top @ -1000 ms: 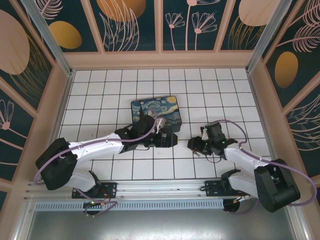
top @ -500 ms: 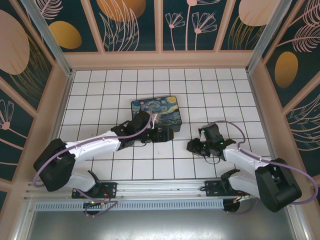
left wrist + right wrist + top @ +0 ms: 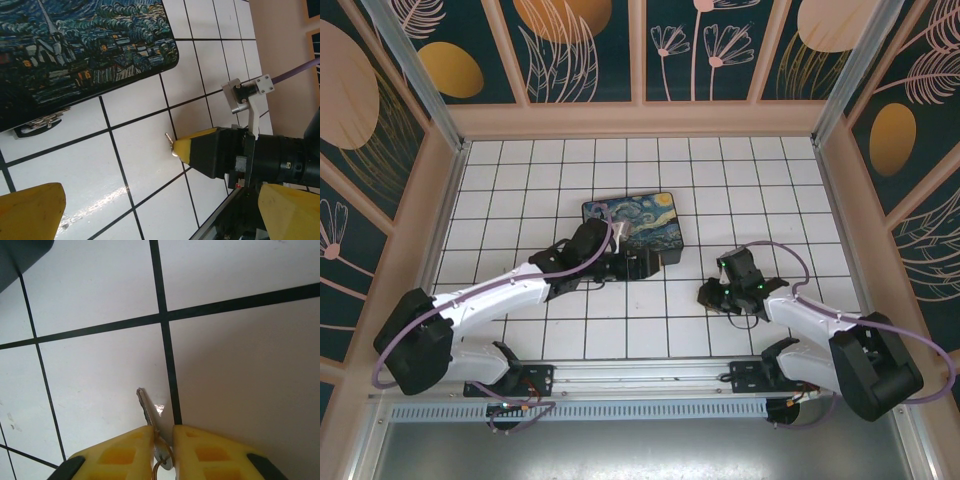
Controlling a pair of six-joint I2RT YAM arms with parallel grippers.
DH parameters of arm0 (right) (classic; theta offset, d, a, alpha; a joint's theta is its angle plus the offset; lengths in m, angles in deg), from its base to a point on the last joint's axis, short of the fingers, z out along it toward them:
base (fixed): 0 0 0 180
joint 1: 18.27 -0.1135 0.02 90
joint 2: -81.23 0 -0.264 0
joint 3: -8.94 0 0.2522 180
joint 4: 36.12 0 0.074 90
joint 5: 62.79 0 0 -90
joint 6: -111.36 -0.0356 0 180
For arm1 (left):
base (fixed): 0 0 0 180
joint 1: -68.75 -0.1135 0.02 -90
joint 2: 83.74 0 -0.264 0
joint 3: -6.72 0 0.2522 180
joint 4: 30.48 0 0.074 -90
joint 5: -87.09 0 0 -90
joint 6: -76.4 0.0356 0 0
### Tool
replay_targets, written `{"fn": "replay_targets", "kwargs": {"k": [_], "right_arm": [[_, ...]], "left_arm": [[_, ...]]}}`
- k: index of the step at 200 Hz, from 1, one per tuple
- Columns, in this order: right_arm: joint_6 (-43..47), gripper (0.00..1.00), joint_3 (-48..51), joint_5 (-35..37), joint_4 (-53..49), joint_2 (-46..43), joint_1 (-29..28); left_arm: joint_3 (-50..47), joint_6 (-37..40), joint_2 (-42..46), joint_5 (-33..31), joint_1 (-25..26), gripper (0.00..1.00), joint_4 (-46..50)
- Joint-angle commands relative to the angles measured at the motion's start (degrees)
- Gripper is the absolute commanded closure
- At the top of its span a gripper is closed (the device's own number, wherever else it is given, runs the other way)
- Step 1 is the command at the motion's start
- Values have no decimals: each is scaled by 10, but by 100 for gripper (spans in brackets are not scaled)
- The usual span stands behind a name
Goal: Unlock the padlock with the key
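You find the key point(image 3: 145, 407) between the two yellow fingers point(image 3: 120, 452) of the right end effector point(image 3: 162, 440). Its head and ring sit in the narrow gap, and the thin blade sticks out forward, with its tip low over a white tile just beside a black grid line. So the right end effector is still closing on the key.

The padlock point(image 3: 37, 125) lies at the long edge of the painted box point(image 3: 85, 55), touching it (it is small and half in shadow, so you cannot tell how the shackle stands). It is well apart from the key.

The left end effector point(image 3: 162, 200) stands wide released, its fingers far apart, above the tiles just beside that same edge of the box. Box and both arms are on the white gridded counter point(image 3: 520, 180), the box nearer the middle and the right end effector to its right.
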Motion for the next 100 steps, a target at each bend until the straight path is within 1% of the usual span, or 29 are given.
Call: {"fn": "replay_targets", "kwargs": {"k": [1, 39, 80, 100], "right_arm": [[-5, 84, 4, 12, -16, 24, -17], [-6, 87, 1, 20, -19, 28, -19], [-4, 93, 4, 22, -15, 16, -19], [4, 97, 1, 20, -12, 3, -19]], "left_arm": [[1, 14, 13, -6, -4, 1, 16], [0, 16, 17, -9, -7, 2, 21], [0, 21, 18, -12, -10, 1, 23], [5, 28, 9, 0, -11, 2, 24]]}}
